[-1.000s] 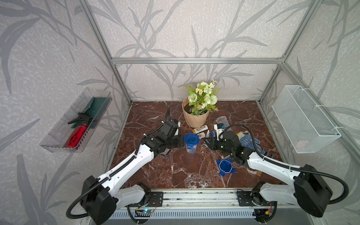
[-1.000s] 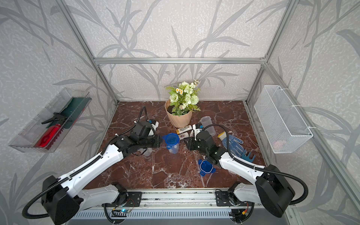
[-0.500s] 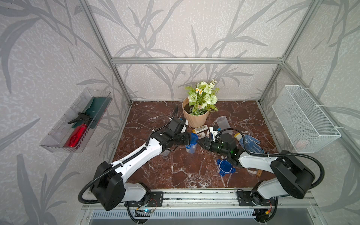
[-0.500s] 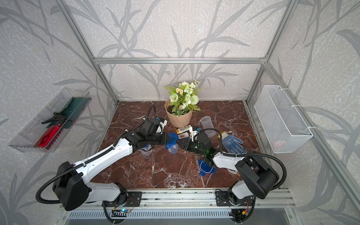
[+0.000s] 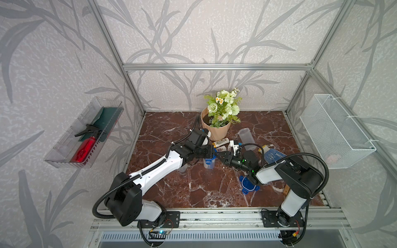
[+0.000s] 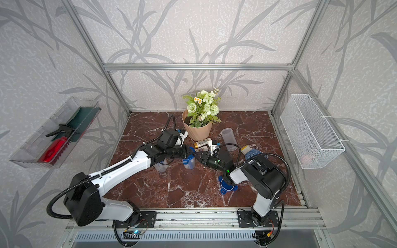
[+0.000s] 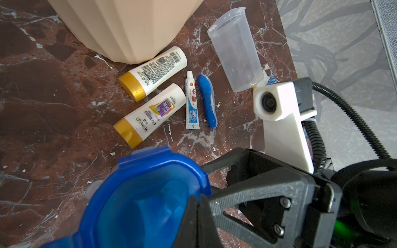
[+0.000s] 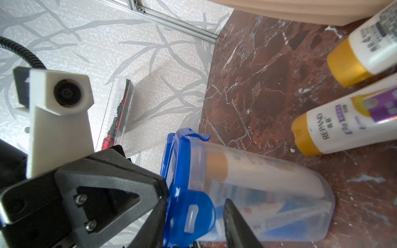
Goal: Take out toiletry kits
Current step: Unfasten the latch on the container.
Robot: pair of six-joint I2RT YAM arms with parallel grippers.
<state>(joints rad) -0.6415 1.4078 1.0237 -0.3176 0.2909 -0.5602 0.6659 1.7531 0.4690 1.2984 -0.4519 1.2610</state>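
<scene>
On the table (image 5: 193,193), one kit (image 7: 150,111) is out and one (at least) is left. The lidded jar (image 8: 311,193) stands between both arms with a kit inside. The right gripper (image 8: 195,201) is released, astride a lid clip (image 8: 190,216); the left gripper (image 8: 162,189) is clenched, its tip at the lid (image 8: 171,154). Beside the empty jar (image 7: 236,49) lie two bottles (image 7: 152,73), a toothpaste tube (image 7: 191,103) and a toothbrush (image 7: 207,101).
</scene>
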